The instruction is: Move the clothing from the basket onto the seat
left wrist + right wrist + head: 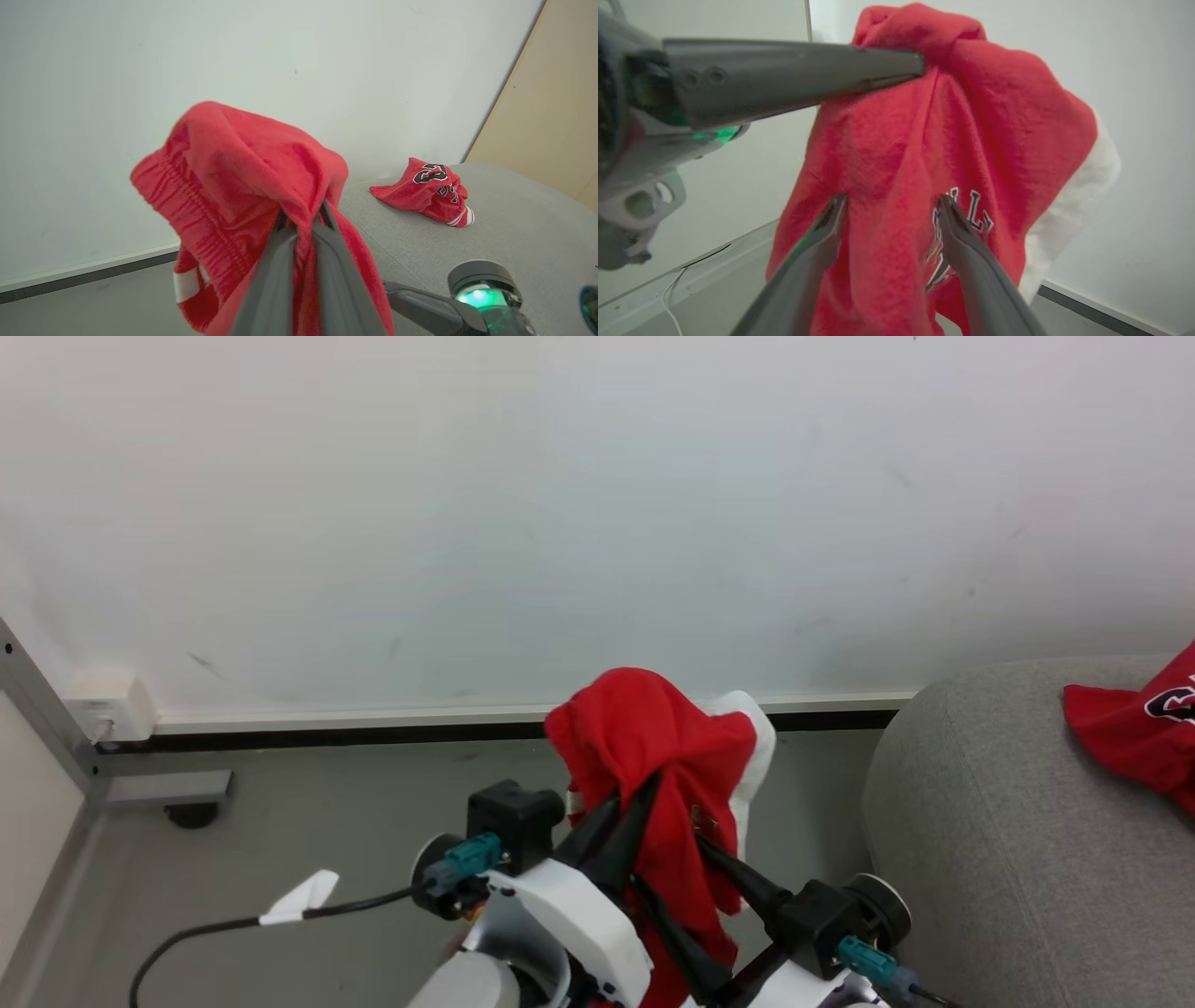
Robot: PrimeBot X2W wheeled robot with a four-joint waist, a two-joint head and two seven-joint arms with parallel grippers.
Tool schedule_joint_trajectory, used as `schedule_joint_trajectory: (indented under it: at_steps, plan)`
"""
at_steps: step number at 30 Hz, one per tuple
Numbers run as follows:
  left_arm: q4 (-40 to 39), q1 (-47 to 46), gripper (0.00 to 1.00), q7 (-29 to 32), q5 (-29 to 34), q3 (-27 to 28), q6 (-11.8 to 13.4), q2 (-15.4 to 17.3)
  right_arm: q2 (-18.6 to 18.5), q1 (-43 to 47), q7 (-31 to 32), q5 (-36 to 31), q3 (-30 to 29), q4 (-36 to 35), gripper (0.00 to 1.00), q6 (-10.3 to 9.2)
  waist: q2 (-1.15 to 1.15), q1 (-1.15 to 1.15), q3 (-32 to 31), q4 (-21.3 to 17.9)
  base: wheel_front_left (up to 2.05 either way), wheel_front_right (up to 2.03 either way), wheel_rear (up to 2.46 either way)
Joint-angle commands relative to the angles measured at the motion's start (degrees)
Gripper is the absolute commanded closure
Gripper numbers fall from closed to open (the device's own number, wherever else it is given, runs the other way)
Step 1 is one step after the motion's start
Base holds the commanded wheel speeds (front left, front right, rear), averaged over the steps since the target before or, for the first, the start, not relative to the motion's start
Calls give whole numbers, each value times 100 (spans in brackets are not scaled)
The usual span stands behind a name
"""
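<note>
**A:** where's the shirt at rn?

**B:** The red jersey (pixel 653 747) is up in the air, draped over the left gripper (pixel 301 221), which is pinched tight on a fold. The rest hangs down. The right gripper (pixel 893 200) is spread wide by the hanging part, holding nothing.

**A:** and the seat?

**B:** The seat (pixel 1008 821) is near, off to the robot's right, with a second jersey (pixel 1130 728) lying on it. I'd guess the right gripper needs to take the jersey from the left one.

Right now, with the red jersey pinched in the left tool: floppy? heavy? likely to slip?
Probably floppy: the held jersey drapes in folds over the left tool. Likely light: it hangs bunched from one pinch point. Slip seems unlikely, since the fuzzy fabric is clamped between shut jaws.
</note>
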Motion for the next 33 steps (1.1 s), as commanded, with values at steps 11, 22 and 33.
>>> schedule_joint_trajectory:
  at_steps: [11, 22, 33]
  plan:
    - [-303, 135, 100, 154, -299, -453, 129, -56, 4, -496, 3, 636, 200, 416, 100, -13, 0, 0, 11, 124, 0, 0, 0]
    - [-142, 97, 52, -101, -271, -157, 322, 154, -5, -376, 3, 556, -117, 388, 100, -14, 0, 0, 70, 84, 0, 0, 0]
    - [73, 204, 0, -377, -177, -126, 293, 372, -1, -351, 2, 332, -537, 386, 100, -14, 0, 0, 67, 86, 0, 0, 0]
